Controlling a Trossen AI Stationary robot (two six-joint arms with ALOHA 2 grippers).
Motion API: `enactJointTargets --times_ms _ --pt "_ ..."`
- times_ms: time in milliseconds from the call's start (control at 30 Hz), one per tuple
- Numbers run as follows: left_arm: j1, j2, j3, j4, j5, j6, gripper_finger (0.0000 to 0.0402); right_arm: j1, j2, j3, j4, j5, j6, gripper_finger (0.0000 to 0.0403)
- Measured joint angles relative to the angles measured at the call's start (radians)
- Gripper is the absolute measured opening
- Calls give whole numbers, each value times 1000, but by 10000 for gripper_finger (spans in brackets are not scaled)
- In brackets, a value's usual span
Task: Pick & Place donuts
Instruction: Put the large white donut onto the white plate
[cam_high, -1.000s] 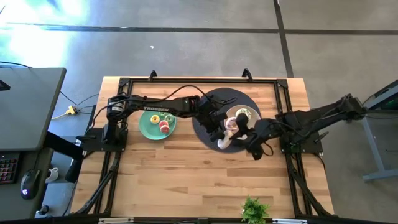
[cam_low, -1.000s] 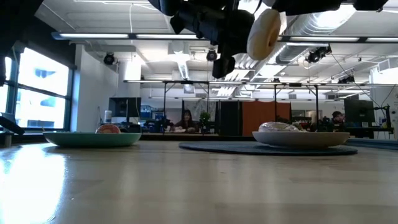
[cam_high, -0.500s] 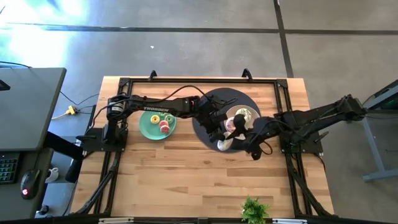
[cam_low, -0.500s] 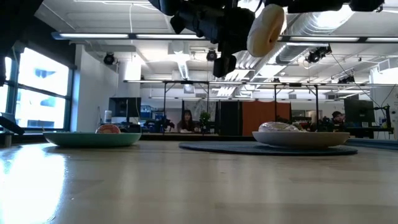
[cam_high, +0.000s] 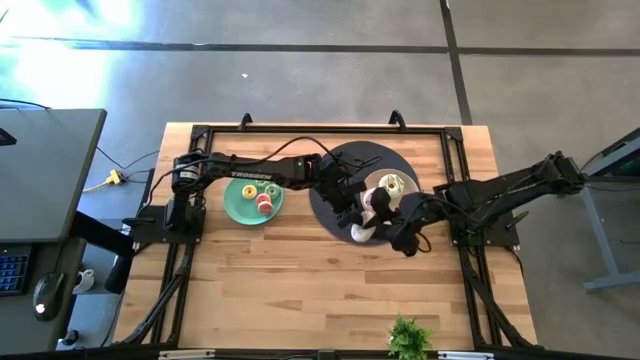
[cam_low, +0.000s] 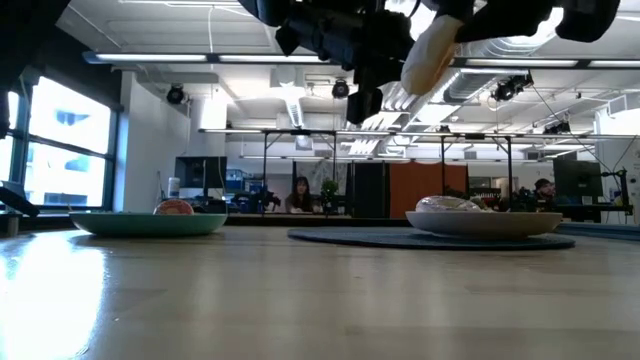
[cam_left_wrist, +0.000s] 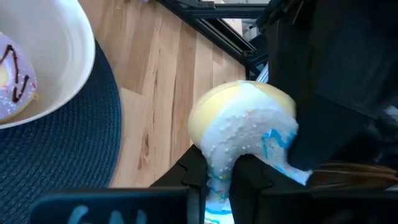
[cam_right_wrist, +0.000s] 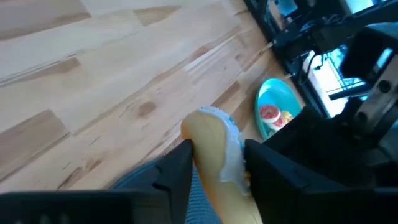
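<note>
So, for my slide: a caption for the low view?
White-iced donut held aloft between both grippers above the dark mat.

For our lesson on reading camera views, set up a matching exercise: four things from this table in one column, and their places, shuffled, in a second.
Things:
1. white-iced donut
2. pink-iced donut
3. teal plate
4. plant sprig

Places:
A. near table edge
B. in the white bowl
C. under the left arm
D. held in the air between both hands

Pairs: 1-D, 2-B, 3-C, 4-A
</note>
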Motion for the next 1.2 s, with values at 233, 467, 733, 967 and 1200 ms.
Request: enactJointTargets --times_ms 233,467,733,967,1200 --pt "1 0 0 1 -15 59 109 0 0 0 -82 32 24 75" --pt "2 0 0 5 -134 88 182 0 0 -1 -176 70 176 24" --pt "9 -2 0 10 -319 132 226 -1 1 -3 -421 336 491 36" --pt "7 -2 0 14 -360 135 227 -1 1 -3 -678 534 986 30" --pt "6 -2 0 10 -356 132 227 -1 0 -120 -580 789 1270 27"
